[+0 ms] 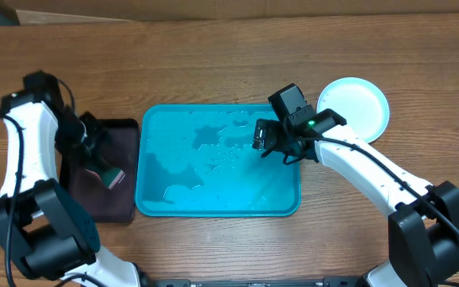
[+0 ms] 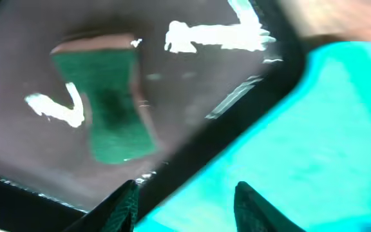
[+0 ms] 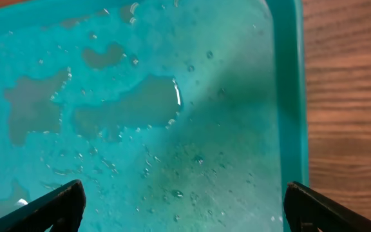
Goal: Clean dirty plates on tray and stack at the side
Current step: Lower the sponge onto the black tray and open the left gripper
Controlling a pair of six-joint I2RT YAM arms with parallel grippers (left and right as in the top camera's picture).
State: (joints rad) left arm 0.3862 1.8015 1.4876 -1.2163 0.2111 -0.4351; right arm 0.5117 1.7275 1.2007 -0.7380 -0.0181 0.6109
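Left end effector (image 2: 185, 193) half open, apparently empty, sponge (image 2: 111, 106) just beyond

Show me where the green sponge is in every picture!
Overhead: the sponge lies at left, on the black tray.
Left wrist: the sponge is upper left, on the same black tray.
Right wrist: not in it.
Shared landmark: the turquoise tray, seen in all three views.
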